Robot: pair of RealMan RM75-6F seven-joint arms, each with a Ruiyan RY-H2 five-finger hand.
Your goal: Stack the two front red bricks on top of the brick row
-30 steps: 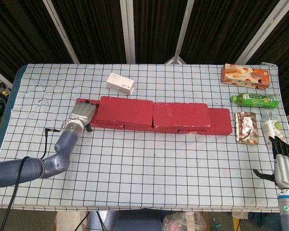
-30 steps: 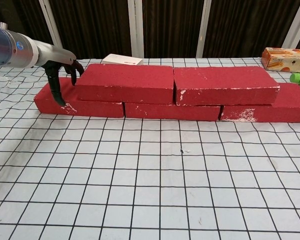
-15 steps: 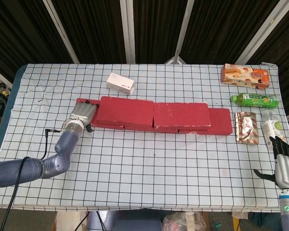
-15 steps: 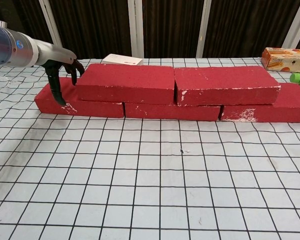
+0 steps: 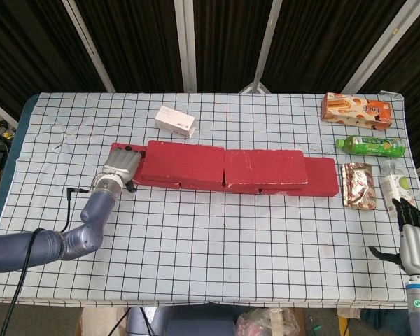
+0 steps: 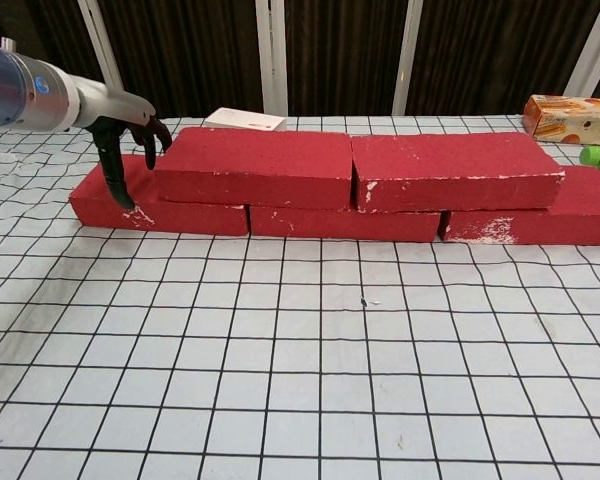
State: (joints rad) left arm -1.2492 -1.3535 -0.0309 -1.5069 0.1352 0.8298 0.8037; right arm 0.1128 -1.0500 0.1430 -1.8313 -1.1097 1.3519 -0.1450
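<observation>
Over the last second the two upper red bricks have crept slightly toward the robot's right along the row, the seam between them shifting a little, while the left hand (image 6: 120, 125) stays at the left end of the stack. Its dark fingers (image 6: 112, 170) hang curled downward, touching the left upper brick (image 6: 255, 165) at its end and reaching down over the exposed end of the bottom brick row (image 6: 160, 210); it grasps nothing, and reads as nudging rather than gripping. The right upper brick (image 6: 455, 170) sits end to end with the first, both lying flat on the row, so the stacking looks essentially done and only alignment seems to remain. The right hand (image 5: 409, 231) waits well apart at the table's (image 5: 196, 245) near right corner, fingers loosely apart and empty. Behind the row lies a small white box (image 5: 175, 121); on the right are an orange snack box (image 5: 355, 110), a green bottle (image 5: 371, 145) and a foil packet (image 5: 357, 185). Their printing is too small to read.
</observation>
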